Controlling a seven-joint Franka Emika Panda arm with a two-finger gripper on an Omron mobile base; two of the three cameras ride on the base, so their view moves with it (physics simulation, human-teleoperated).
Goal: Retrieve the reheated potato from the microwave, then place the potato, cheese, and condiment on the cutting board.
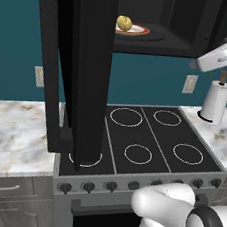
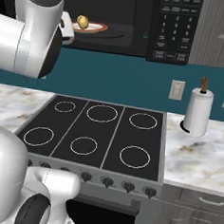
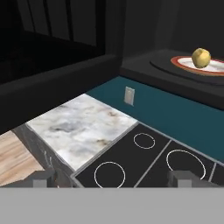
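The microwave (image 1: 162,21) hangs above the stove with its black door (image 1: 85,72) swung wide open to the left. Inside, the pale-yellow potato (image 1: 124,22) rests on a white plate with a red rim (image 1: 138,31); the right base view shows the potato (image 2: 83,21) left of the keypad (image 2: 173,26). In the hand view my gripper (image 3: 113,179) is open with nothing between its fingertips (image 3: 43,178), and the potato (image 3: 201,57) lies ahead at the upper right, well apart. The arm's white hand (image 1: 218,55) is in front of the microwave. The cheese, condiment and cutting board are out of view.
A black stove top (image 1: 147,140) with several burners lies under the microwave, between marble counters (image 1: 18,124). A paper towel roll (image 1: 215,100) stands on the right counter. Outlets (image 1: 189,83) dot the teal wall. The open door (image 3: 57,57) looms at the hand view's upper left.
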